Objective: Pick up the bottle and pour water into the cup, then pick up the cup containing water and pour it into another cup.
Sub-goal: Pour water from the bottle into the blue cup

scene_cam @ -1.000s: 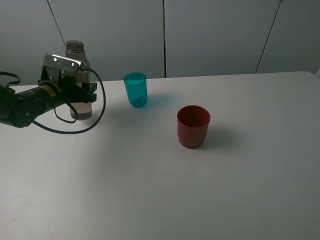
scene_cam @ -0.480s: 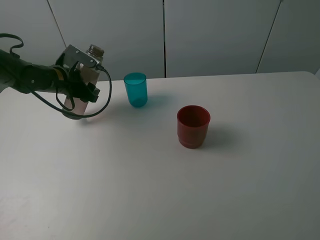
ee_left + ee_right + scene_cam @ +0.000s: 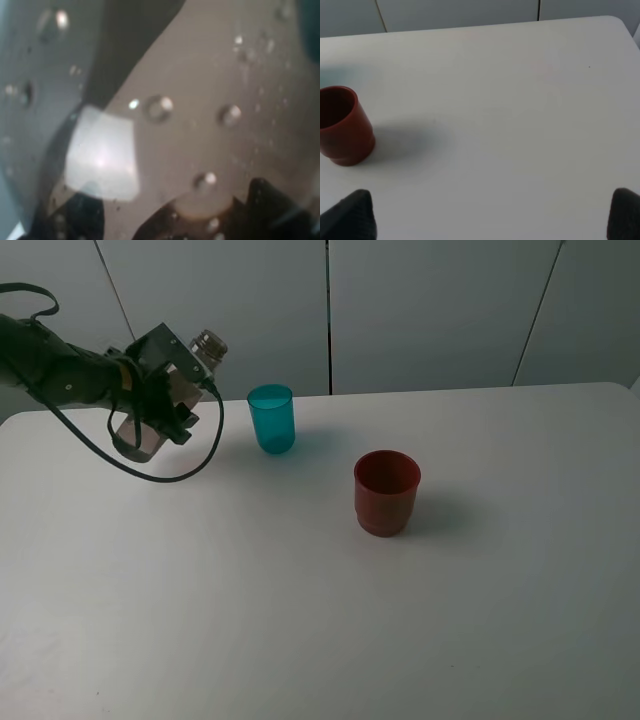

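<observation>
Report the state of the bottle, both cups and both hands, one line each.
bottle: held off the table, tilted, neck toward the teal cup
teal cup: upright on the table, untouched
red cup: upright on the table, untouched, apart from the teal cup
left hand: shut on the bottle
right hand: open, holding nothing
</observation>
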